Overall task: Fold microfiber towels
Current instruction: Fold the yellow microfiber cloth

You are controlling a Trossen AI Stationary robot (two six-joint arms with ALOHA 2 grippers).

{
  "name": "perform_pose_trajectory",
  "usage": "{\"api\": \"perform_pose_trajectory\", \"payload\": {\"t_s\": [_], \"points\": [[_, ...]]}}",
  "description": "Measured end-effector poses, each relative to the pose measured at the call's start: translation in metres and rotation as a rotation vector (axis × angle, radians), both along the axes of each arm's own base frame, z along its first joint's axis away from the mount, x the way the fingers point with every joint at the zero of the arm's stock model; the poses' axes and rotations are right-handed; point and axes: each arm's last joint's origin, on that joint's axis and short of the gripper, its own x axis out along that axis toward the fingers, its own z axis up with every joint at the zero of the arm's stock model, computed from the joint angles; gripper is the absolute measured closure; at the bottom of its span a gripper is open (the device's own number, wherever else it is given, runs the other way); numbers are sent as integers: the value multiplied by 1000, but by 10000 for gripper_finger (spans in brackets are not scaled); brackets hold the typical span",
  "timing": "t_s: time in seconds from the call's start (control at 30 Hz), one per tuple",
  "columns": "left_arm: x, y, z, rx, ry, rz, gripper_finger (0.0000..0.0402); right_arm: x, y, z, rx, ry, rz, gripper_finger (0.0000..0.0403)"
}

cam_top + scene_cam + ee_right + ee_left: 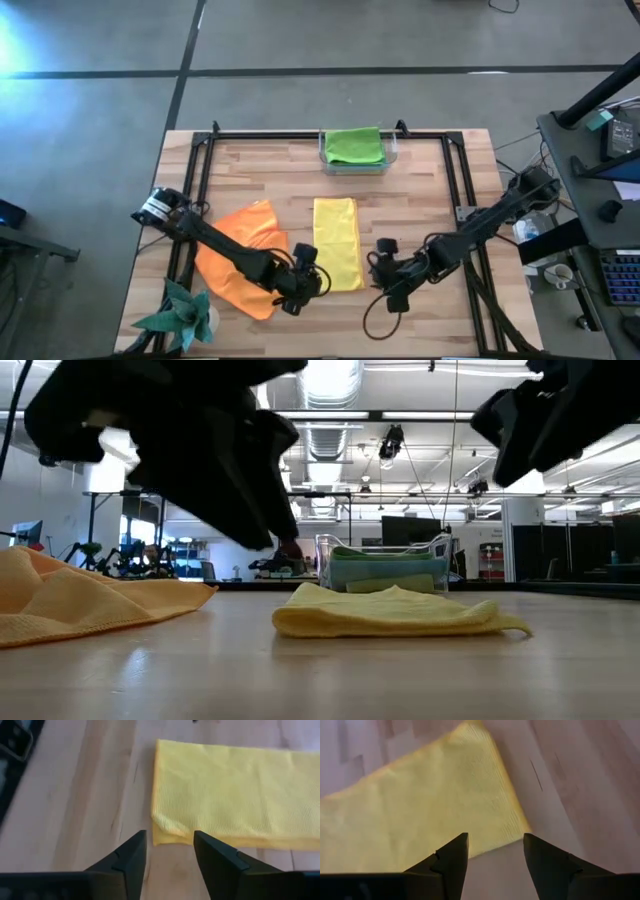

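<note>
A yellow microfiber towel point(335, 243), folded into a long strip, lies flat on the wooden table's middle, one short end toward the near edge. A rumpled orange towel point(245, 255) lies to its left. Green towels point(353, 145) sit folded in a clear bin point(392, 152) at the far edge. My left gripper point(308, 270) hovers open above the yellow towel's near left corner point(517, 827). My right gripper point(383, 260) hovers open just off the strip's near right corner point(160, 837). Neither has anything between its fingers.
A teal spiky potted plant point(185, 315) stands at the near left corner. A black frame point(300, 133) runs along the table's far and side edges. Bare wood shows to the right of the yellow towel point(400, 612) and along the near edge.
</note>
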Motion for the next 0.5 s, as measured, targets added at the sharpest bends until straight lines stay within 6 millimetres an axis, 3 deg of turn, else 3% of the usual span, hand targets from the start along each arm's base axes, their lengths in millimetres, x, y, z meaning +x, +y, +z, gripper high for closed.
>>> {"api": "perform_pose_trajectory", "payload": {"t_s": [0.5], "points": [[13, -7, -34, -62, 9, 72, 226, 32, 15, -48, -111, 108, 62, 229]]}}
